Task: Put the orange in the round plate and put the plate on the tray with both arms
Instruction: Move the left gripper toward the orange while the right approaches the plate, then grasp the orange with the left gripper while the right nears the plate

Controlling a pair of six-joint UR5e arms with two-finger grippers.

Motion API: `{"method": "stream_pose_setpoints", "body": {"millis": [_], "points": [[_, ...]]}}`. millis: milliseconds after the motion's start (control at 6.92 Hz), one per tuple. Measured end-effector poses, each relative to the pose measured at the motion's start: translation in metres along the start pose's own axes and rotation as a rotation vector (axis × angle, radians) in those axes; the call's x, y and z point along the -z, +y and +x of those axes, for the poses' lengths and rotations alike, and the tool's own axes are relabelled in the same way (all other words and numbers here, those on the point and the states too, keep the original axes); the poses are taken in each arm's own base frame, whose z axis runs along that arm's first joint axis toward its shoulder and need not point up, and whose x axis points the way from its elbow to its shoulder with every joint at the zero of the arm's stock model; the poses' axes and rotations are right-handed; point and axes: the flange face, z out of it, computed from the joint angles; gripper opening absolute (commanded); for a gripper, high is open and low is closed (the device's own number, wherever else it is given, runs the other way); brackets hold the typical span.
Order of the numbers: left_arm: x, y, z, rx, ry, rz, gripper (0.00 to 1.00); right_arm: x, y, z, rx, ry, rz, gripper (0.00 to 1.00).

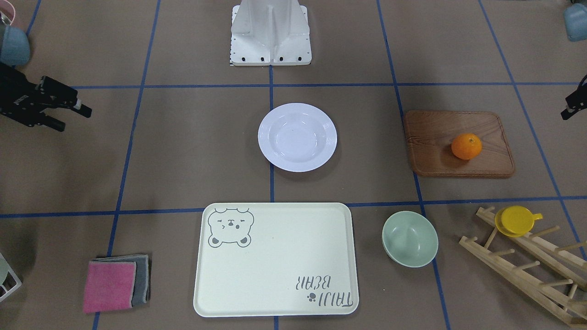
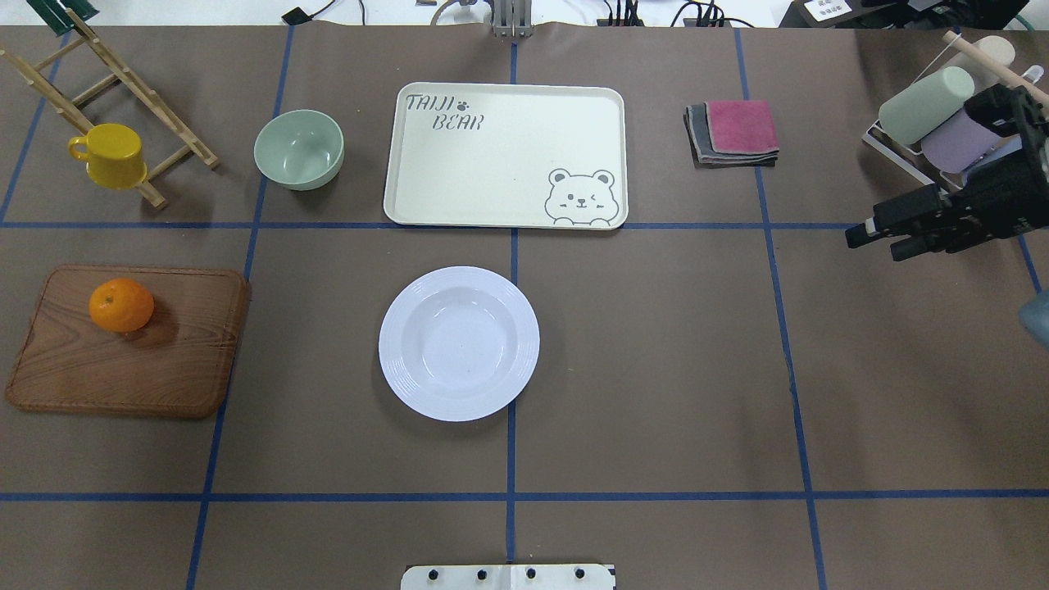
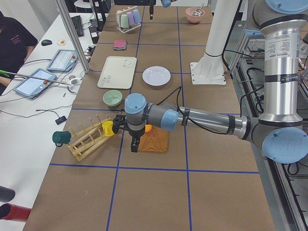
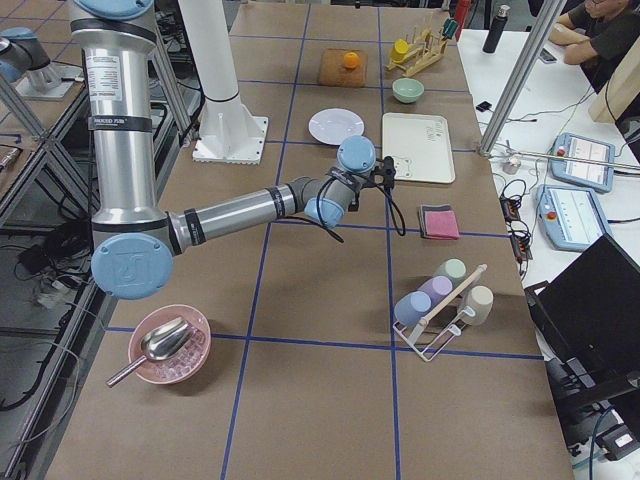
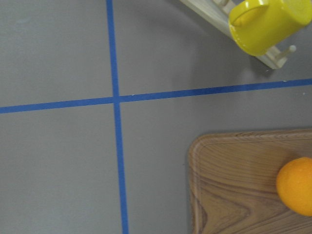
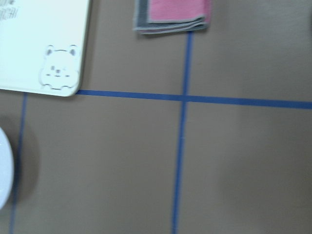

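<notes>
The orange [image 2: 121, 305] lies on a brown wooden board [image 2: 123, 369] at the left of the table. The white round plate [image 2: 459, 342] stands empty at the table's centre, and the cream bear tray [image 2: 504, 156] lies empty just beyond it. My right gripper [image 2: 875, 243] hovers at the far right edge, open and holding nothing. My left gripper [image 3: 136, 143] hangs over the board's outer end, near the orange [image 3: 147, 128]. Only a sliver of the left gripper [image 1: 571, 107] shows in the front-facing view, so I cannot tell its state. In the left wrist view the orange [image 5: 297, 186] is at the lower right.
A pale-green bowl [image 2: 299, 149] stands left of the tray. A yellow cup [image 2: 111, 156] hangs on a wooden rack [image 2: 106, 82] at the far left. Folded pink and grey cloths [image 2: 733, 131] lie right of the tray. A cup rack [image 2: 934, 123] stands behind the right gripper.
</notes>
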Motion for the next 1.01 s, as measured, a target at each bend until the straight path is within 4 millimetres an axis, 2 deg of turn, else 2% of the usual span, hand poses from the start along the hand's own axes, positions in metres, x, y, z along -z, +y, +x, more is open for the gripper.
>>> {"method": "stream_pose_setpoints", "body": {"millis": [289,578,723,1012], "points": [[-0.024,0.001,0.049,0.063,0.047,0.013,0.99,-0.043,0.024,-0.033,-0.086,-0.103,0.042,1.00],[-0.047,0.007,0.087,0.115,0.073,0.000,0.99,-0.097,0.055,-0.068,-0.181,-0.208,0.064,1.00],[-0.061,0.010,0.105,0.136,0.066,-0.005,0.99,-0.116,0.066,-0.085,-0.219,-0.245,0.058,1.00],[-0.093,0.017,0.141,0.157,0.044,-0.019,0.99,-0.137,0.080,-0.101,-0.244,-0.274,0.058,1.00]]}}
